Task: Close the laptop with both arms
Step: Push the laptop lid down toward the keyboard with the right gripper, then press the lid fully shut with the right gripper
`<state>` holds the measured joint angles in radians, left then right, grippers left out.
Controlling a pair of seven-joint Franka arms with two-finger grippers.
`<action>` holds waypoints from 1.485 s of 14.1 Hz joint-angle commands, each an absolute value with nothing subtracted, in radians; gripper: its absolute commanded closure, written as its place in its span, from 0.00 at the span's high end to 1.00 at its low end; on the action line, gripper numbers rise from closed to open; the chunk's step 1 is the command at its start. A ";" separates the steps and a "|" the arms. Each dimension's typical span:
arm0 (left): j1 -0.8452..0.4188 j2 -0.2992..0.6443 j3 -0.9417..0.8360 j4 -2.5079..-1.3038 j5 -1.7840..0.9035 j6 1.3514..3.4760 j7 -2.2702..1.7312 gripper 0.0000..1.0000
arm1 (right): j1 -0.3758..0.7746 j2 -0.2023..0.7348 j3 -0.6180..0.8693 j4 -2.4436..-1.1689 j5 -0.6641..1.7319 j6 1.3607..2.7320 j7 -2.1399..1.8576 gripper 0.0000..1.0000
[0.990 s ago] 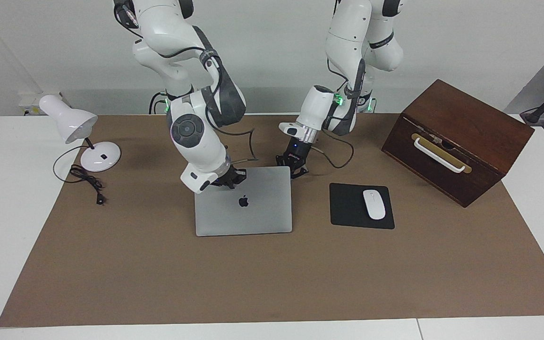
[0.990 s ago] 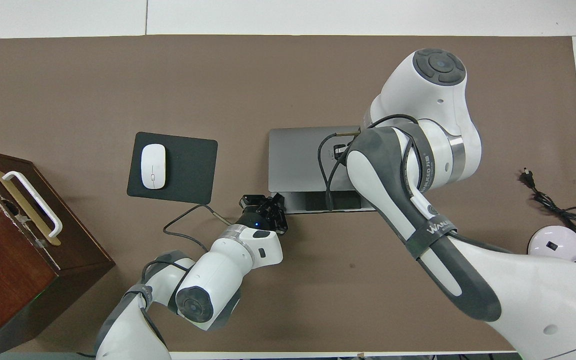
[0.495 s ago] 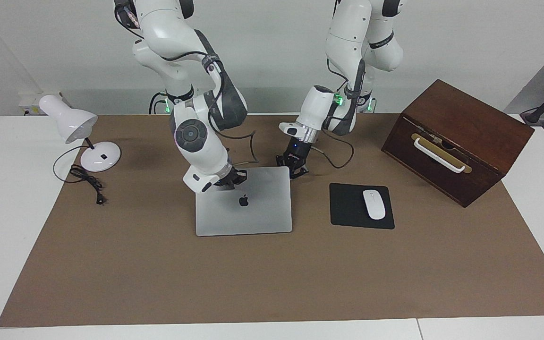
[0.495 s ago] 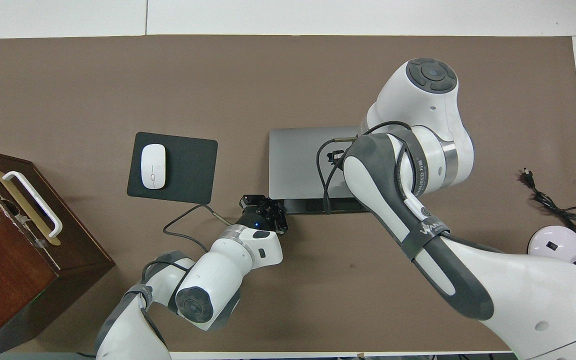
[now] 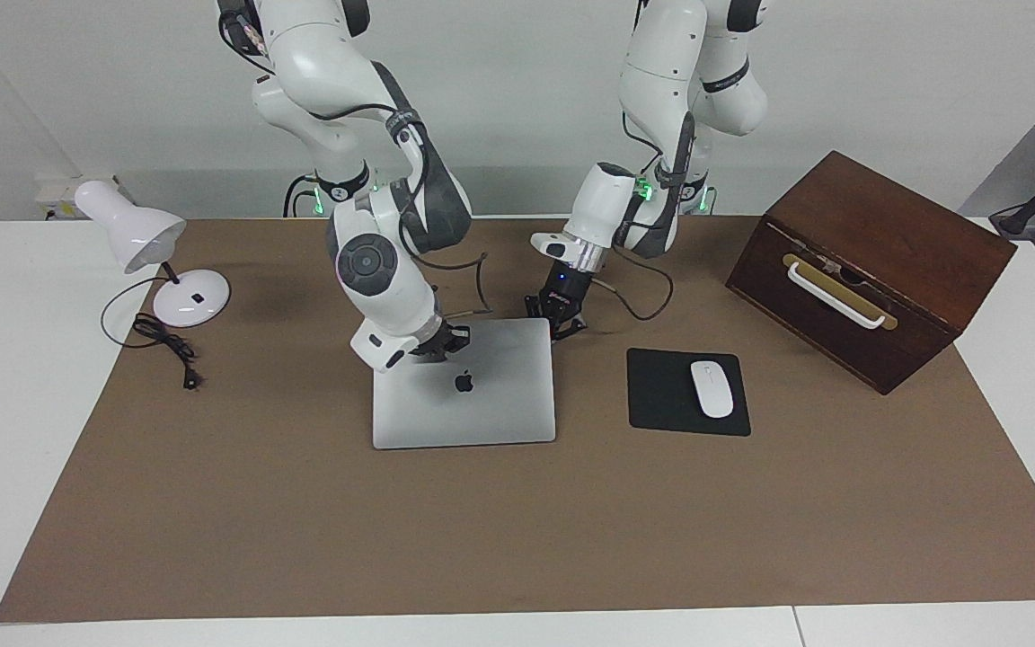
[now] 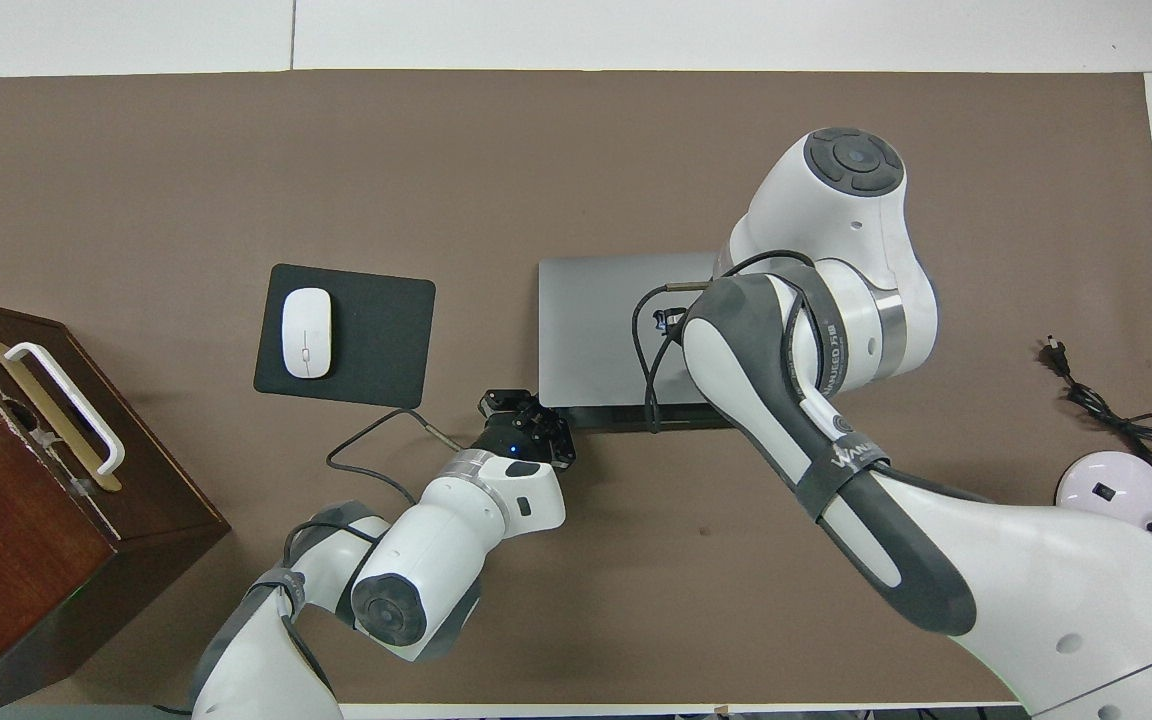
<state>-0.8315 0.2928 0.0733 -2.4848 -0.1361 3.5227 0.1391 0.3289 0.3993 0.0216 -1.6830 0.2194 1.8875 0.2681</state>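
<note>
Facing view: brown mat (image 5: 517, 530) on white table (image 5: 5, 404).

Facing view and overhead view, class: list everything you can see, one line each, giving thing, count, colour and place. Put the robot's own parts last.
laptop: 1, silver-grey, mid-table, lid almost down.
mouse pad: 1, black, beside the laptop toward the left arm's end.
mouse: 1, white, on the mouse pad.
wooden box: 1, dark brown with a white handle, at the left arm's end.
desk lamp: 1, white, at the right arm's end.
lamp cord: 1, black, unplugged, beside the lamp.
table cover: 1, brown, under everything.
right end effector: 1, black, shut, on the lid.
left end effector: 1, black, shut, at the lid's corner nearest the robots.
</note>
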 commanded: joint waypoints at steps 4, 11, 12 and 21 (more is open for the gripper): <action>-0.874 0.367 0.072 -2.528 -0.150 3.502 0.137 0.00 | 0.331 0.402 0.026 -1.740 0.242 1.971 0.282 0.00; -0.881 0.367 0.072 -2.539 -0.150 3.502 0.137 0.00 | 0.334 0.400 0.026 -1.729 0.242 1.948 0.284 0.00; -0.881 0.367 0.074 -2.539 -0.150 3.502 0.137 0.00 | 0.334 0.399 0.026 -1.729 0.242 1.947 0.282 0.00; -0.879 0.365 0.072 -2.539 -0.152 3.502 0.135 0.00 | 0.298 0.371 0.014 -1.611 0.215 1.804 0.288 0.00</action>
<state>-0.8327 0.2946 0.0738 -2.4870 -0.1361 3.5311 0.1398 0.3276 0.3885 0.0116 -1.6550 0.2184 1.8563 0.2709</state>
